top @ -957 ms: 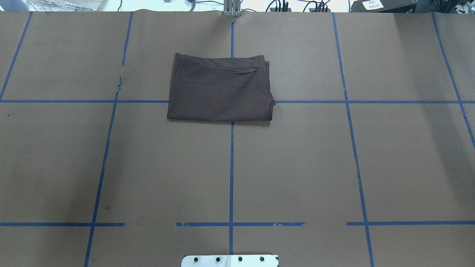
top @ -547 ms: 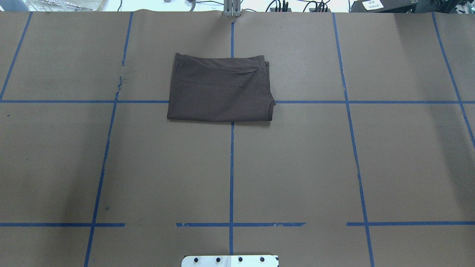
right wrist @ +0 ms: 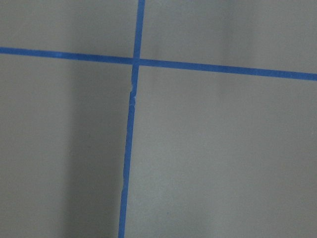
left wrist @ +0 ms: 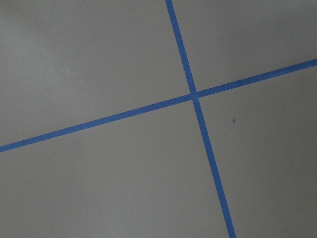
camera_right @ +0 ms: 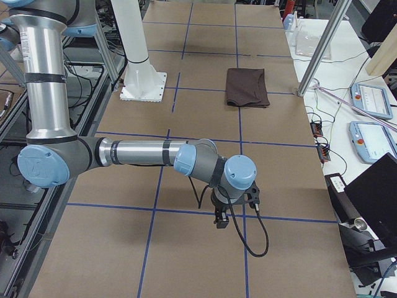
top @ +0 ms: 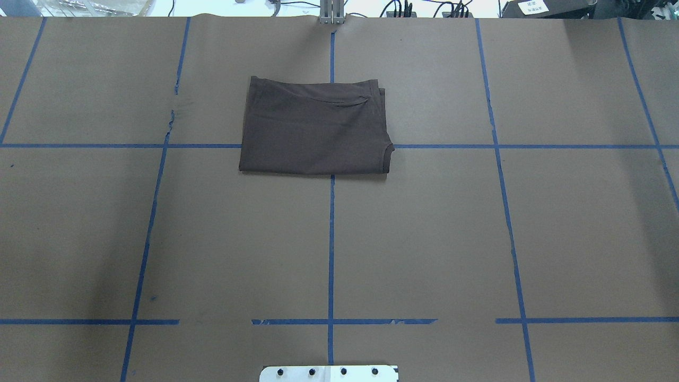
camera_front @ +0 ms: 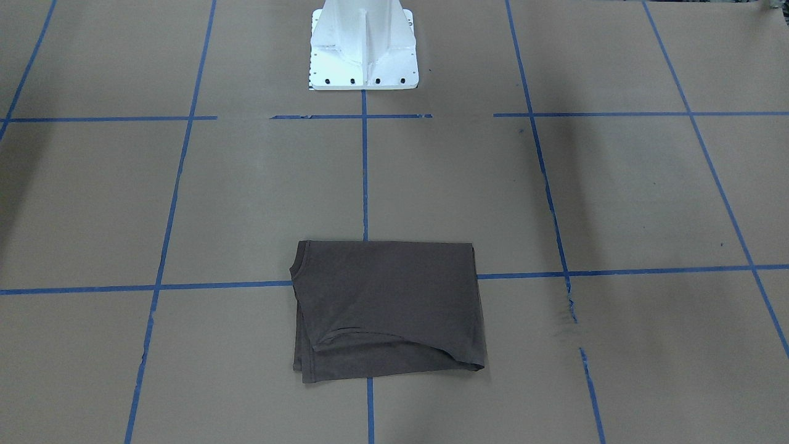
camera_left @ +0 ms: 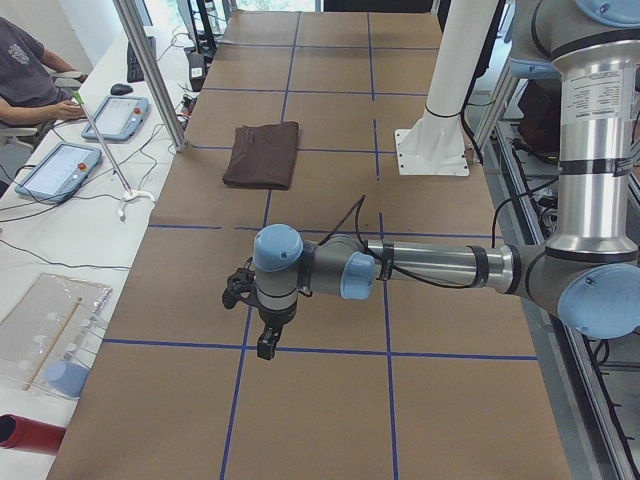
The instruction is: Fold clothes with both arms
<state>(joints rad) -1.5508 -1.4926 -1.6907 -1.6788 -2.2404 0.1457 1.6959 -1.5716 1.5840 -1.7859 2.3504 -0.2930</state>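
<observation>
The clothes are one dark grey-brown T-shirt (top: 315, 127), folded into a flat rectangle on the far middle of the table; it also shows in the front view (camera_front: 388, 308) and both side views (camera_left: 262, 155) (camera_right: 247, 87). Neither arm touches it. The left arm (camera_left: 430, 265) hovers well above the brown paper at the table's left end, its gripper (camera_left: 262, 340) pointing down, far from the shirt. The right arm (camera_right: 136, 152) is posed alike at the right end, its gripper (camera_right: 221, 218) also pointing down. I cannot tell whether either gripper is open or shut. Both wrist views show only paper and tape.
Brown paper with a blue tape grid (top: 331, 239) covers the table. The white pedestal base (camera_front: 363, 43) stands at the robot's side. A person (camera_left: 25, 70) sits at a side bench with control tablets (camera_left: 110, 115). An aluminium post (camera_left: 150, 70) rises by the far edge.
</observation>
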